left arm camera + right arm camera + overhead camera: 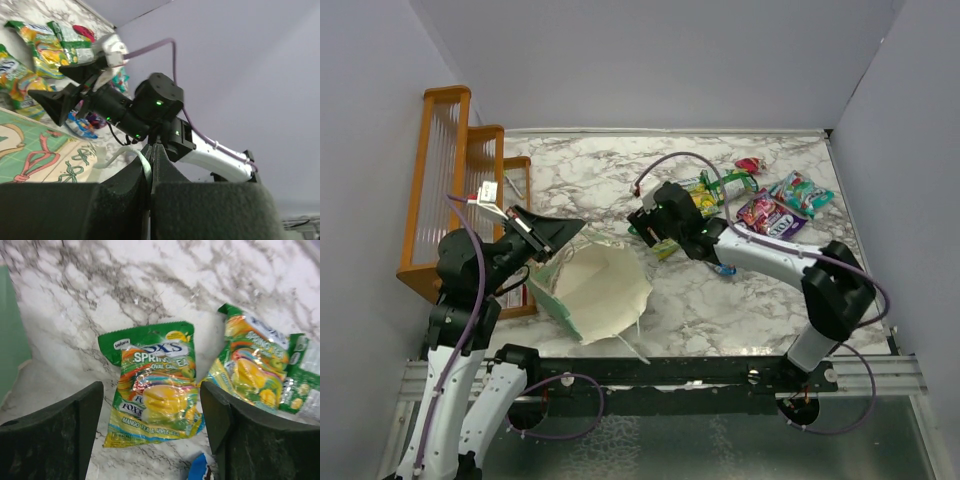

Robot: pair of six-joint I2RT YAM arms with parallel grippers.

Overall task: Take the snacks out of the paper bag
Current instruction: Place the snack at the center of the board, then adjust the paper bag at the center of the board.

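**Left claw clenched on the bag, right claw open over a packet**

Nearest the arm bases, the paper bag (605, 290) is held up over the marble table (720, 300) with its white inside showing. The left claw (150, 160) is clenched on the bag's upper edge. Just beyond, the right claw (150, 395) hangs with its jaws spread, grasping nothing, and a green-yellow packet (152, 385) lies flat beneath it. Farther right lie more snacks: a second green packet (715, 190), a pink-purple packet (767, 214), a teal packet (802, 192) and a red packet (750, 165). An orange rack (445, 170) stands far left.
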